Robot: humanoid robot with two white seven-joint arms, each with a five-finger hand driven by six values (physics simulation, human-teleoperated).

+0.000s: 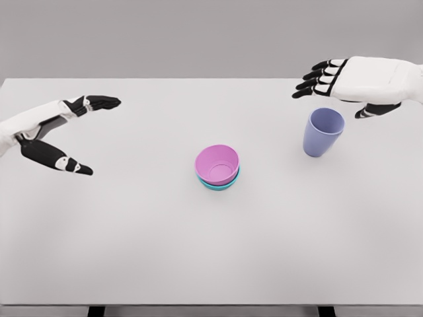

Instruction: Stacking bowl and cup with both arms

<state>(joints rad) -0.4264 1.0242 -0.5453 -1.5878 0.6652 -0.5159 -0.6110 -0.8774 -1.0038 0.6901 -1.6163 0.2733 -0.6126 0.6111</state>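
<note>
The right hand [350, 86] is held open, fingers stretched flat and nothing gripped, hovering just above and behind the purple cup [323, 132], so the cup isn't picked up yet. That cup is stood upright on the white table [132, 251], well apart from the bowls. In the middle of the table a pink bowl [217, 164] is already nested in a teal bowl [221, 183], tilted a little, so the bowl half looks pretty much done. What's left, going by the task, is the cup being grabbed and dropped into the pink bowl. The left hand [63, 135] is also spread wide and empty, parked near the table's left edge, well away from the stack. Plenty of bare tabletop is left between cup and bowls, nothing is in the way, and neither item is anywhere near an edge, though the cup is closest to the far right side.
</note>
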